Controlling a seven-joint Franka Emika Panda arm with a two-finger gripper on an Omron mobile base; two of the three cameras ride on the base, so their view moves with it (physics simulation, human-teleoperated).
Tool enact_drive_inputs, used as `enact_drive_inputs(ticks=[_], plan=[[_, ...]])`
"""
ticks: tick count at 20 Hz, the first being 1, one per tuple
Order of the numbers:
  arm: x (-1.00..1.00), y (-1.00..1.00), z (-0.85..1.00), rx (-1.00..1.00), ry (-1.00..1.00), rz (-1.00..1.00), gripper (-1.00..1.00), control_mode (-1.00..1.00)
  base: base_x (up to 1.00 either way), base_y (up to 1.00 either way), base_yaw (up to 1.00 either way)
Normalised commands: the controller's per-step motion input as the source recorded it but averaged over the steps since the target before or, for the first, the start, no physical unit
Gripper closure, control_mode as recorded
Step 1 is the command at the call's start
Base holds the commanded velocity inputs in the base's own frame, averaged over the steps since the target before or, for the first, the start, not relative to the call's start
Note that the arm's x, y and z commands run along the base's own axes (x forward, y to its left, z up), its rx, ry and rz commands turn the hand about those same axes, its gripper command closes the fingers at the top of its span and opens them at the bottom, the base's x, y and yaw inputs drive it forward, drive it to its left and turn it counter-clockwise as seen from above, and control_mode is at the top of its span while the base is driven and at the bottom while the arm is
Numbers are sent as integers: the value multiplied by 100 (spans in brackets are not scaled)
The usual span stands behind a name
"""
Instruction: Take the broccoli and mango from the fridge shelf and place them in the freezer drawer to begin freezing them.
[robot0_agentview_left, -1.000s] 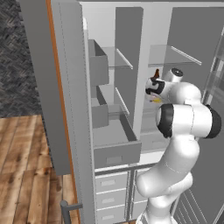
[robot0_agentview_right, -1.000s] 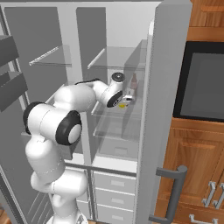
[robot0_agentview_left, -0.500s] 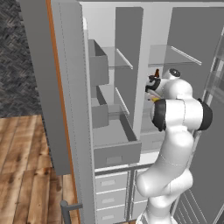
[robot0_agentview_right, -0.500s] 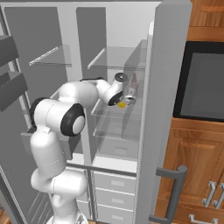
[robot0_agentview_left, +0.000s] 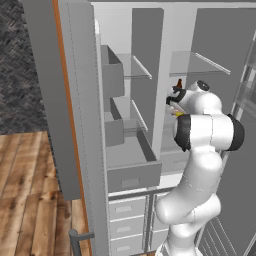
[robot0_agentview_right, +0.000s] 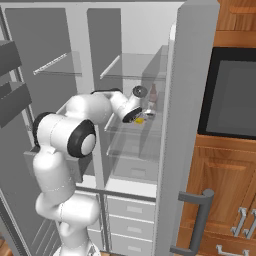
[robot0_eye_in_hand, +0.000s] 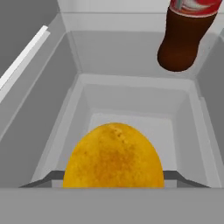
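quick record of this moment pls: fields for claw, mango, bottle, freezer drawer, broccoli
claw: reaching into the fridge at shelf height, closing in on the mango; grip not confirmed
mango: yellow-orange, right at the claw in the hand view, on the clear shelf
bottle: dark brown with red label, standing behind the mango, apart from it
freezer drawer: grey, pulled out, left of the arm; nothing seen inside
broccoli: cannot tell where from these views
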Motion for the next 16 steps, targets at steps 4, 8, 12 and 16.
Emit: enact_drive_inputs(ticks=[4,8,12,16], plan=[[-100,9,55,0,-6,0,100,-100,0,0,0],[-100,44,70,0,1,0,100,-100,0,0,0],[-100,62,53,0,10,0,100,-100,0,0,0],[-100,58,29,0,10,0,100,-100,0,0,0]])
